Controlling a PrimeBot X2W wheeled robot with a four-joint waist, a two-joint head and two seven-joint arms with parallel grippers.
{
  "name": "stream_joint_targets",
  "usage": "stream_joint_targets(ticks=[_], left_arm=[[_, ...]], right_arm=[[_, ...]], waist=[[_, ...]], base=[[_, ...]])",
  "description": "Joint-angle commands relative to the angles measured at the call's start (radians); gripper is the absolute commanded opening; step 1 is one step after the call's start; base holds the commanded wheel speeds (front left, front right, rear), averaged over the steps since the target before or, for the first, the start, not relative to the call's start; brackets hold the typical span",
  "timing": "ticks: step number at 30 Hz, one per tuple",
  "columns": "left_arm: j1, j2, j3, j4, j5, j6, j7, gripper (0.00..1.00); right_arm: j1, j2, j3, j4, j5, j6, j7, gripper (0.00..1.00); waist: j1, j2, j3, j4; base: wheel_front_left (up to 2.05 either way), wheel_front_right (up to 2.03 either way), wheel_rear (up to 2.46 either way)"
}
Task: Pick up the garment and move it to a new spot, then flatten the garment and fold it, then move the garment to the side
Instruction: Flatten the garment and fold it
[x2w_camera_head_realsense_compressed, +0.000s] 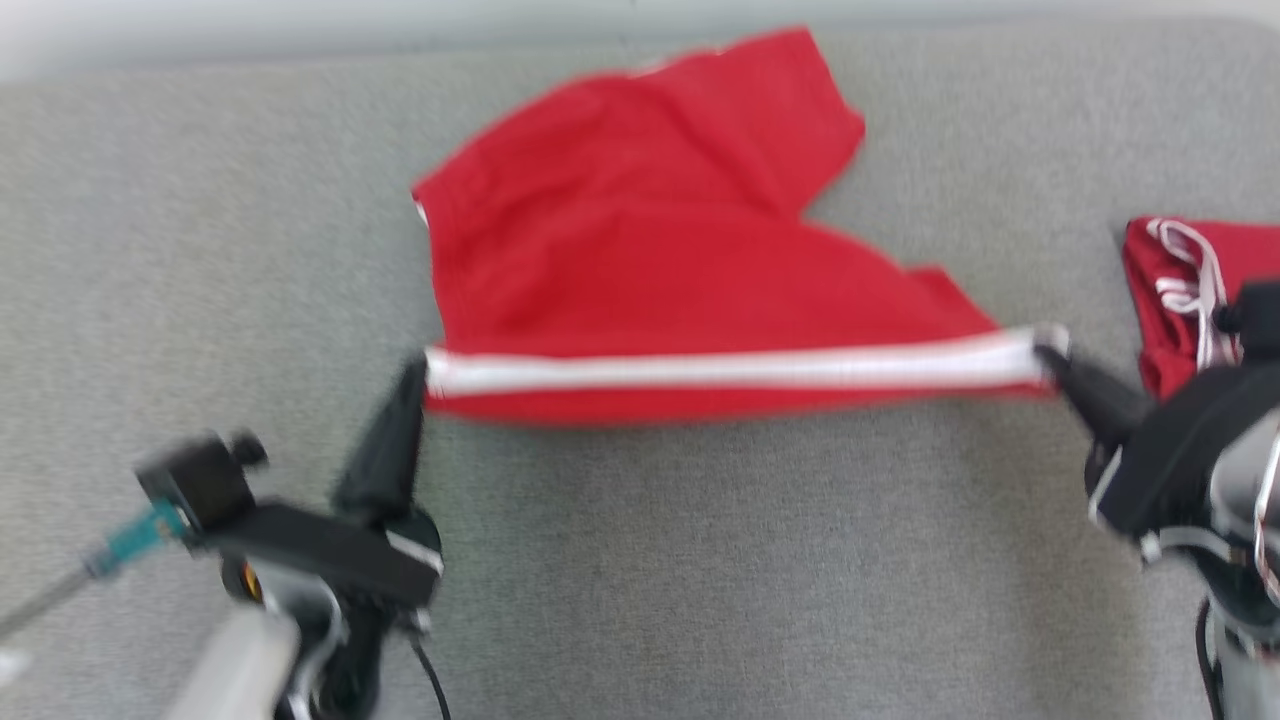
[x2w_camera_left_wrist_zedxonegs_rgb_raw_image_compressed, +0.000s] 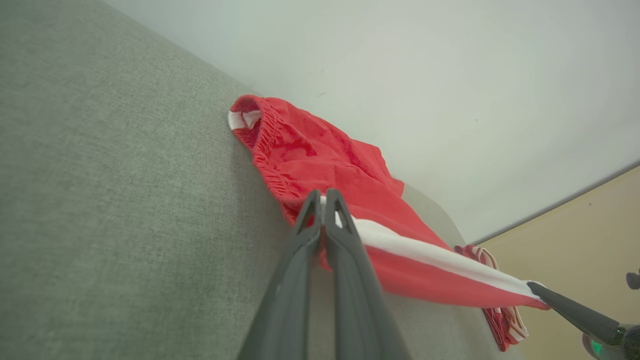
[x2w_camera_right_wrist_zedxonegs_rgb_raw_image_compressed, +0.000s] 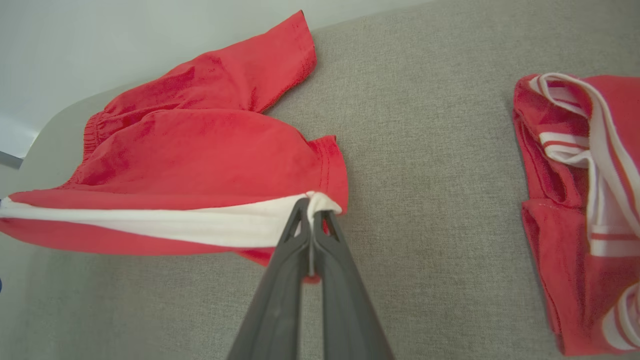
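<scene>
Fingers (x2w_camera_left_wrist_zedxonegs_rgb_raw_image_compressed: 300, 265) of left gripper (x2w_camera_head_realsense_compressed: 416, 372) and right gripper (x2w_camera_head_realsense_compressed: 1050, 350) were clamped on opposite ends of the shorts (x2w_camera_head_realsense_compressed: 640, 260), whose striped long axis ran taut between them.

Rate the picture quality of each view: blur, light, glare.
Head view: motion blur throughout, the red shorts, left gripper and right gripper all soft-edged. Left wrist view: sharp, the waistband gathers readable, light even, no glare. Right wrist view: sharp too, the grey surface showing crisp weave, lighting flat and soft.
</scene>
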Motion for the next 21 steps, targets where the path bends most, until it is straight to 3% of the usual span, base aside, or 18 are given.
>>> stream_joint_targets(ticks=[1, 10, 21], left_arm=[[0.049, -0.005, -0.008, 0.014, 0.008, 0.000, -0.018, 0.00], [0.204, 0.011, -0.036, 0.001, 0.008, 0.055, -0.010, 0.00], [0.410, 0.096, -0.067, -0.160, -0.008, 0.163, 0.093, 0.00]], right_arm=[[0.066, 0.011, -0.020, -0.039, -0.007, -0.003, 0.060, 0.00], [0.271, 0.060, -0.099, -0.236, -0.021, -0.003, 0.301, 0.00], [0.476, 0.140, -0.209, -0.406, -0.022, -0.003, 0.510, 0.00]], waist=[[0.0004, 0.0003, -0.082, 0.033], [0.0004, 0.0003, -0.146, 0.036], [0.0004, 0.0003, -0.176, 0.062]], base=[[0.00, 0.00, 0.00], [0.00, 0.00, 0.00], [0.00, 0.00, 0.00]])
